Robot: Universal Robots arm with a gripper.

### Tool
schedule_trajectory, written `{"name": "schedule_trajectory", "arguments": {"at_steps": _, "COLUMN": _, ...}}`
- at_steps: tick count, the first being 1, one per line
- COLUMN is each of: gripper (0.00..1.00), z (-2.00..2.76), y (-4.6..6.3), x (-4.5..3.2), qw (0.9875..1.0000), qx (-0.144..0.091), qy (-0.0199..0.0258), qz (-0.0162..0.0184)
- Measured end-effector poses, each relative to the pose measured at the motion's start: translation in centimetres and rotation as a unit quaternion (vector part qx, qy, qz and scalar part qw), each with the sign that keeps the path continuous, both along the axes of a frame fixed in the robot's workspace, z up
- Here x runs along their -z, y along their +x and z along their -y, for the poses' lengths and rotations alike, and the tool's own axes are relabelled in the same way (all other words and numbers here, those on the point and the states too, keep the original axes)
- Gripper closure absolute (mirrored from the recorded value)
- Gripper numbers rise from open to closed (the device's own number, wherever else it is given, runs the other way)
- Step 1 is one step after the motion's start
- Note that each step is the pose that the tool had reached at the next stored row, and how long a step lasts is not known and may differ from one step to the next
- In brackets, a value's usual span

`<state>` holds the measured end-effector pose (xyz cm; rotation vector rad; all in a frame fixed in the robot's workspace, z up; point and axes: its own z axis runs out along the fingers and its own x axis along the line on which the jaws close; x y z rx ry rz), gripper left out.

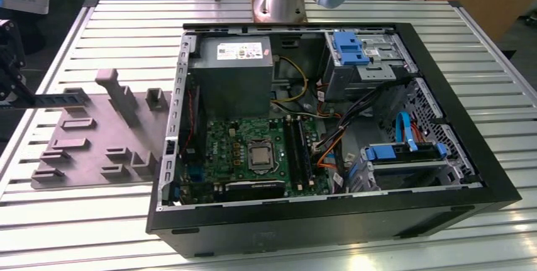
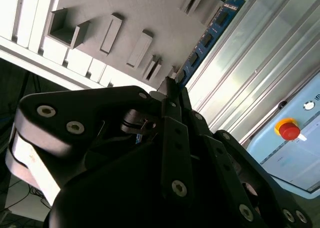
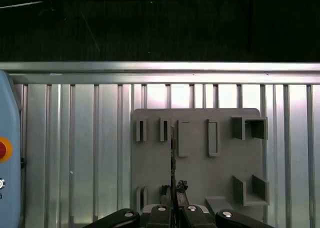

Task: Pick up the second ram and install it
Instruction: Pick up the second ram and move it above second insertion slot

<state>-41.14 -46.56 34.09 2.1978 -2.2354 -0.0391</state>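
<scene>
Over slatted surface (image 1: pixel 84 221): second ram (image 2: pixel 209 35) pinched at one end in closed gripper (image 2: pixel 172 91). Keep level, grip firm.

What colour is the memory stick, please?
The memory stick is blue with black chips, clearest in the second wrist view.

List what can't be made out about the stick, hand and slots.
Second wrist view: the hand covers the gripped end of the memory stick.
First wrist view: the stick is edge-on, hiding its chips and label.
Exterior view: the picture's left edge cuts off the hand.
Exterior view: the memory slots are too small to tell if filled.
</scene>
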Motion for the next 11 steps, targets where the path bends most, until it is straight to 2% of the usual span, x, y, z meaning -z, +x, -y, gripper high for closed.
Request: {"name": "schedule_trajectory", "arguments": {"at_steps": 11, "gripper": 0.86, "z": -0.01, "y": 0.0, "x": -0.67, "qw": 1.0, "qx": 0.0, "qy": 0.0, "qz": 0.0}}
